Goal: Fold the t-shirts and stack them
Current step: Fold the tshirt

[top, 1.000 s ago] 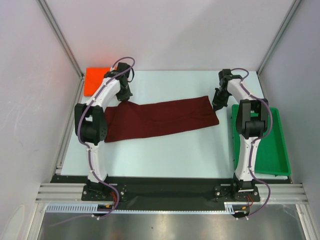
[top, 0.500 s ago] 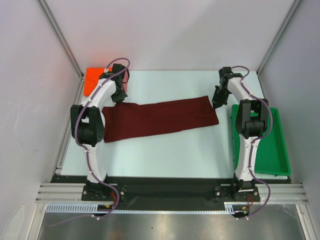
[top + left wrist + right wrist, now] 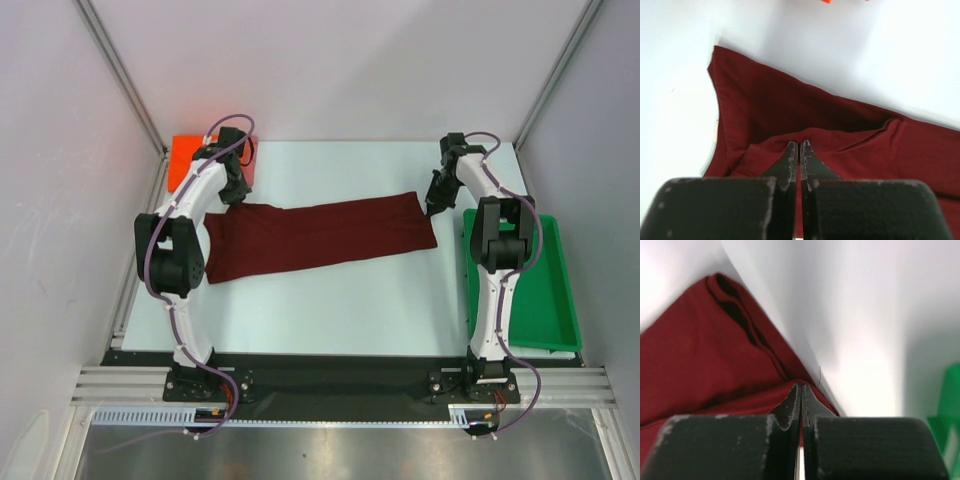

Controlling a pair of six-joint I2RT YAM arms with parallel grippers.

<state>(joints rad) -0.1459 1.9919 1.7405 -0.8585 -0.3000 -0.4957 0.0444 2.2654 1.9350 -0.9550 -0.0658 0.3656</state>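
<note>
The maroon t-shirt (image 3: 320,235) lies stretched out on the worktop (image 3: 330,300) between both arms, I'd guess so each end can be lifted evenly for the fold. The left end effector (image 3: 799,145) is pinched tight on cloth at one end and the right end effector (image 3: 801,386) on the other. The orange-red t-shirt (image 3: 185,160) sits just beyond the left one.

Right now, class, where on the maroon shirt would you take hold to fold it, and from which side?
At the far corners of the maroon shirt, one per short end, from above. It lies flat as a long strip, so the corners probably lift easiest. The left tool and right tool pinch a little away from there.
</note>
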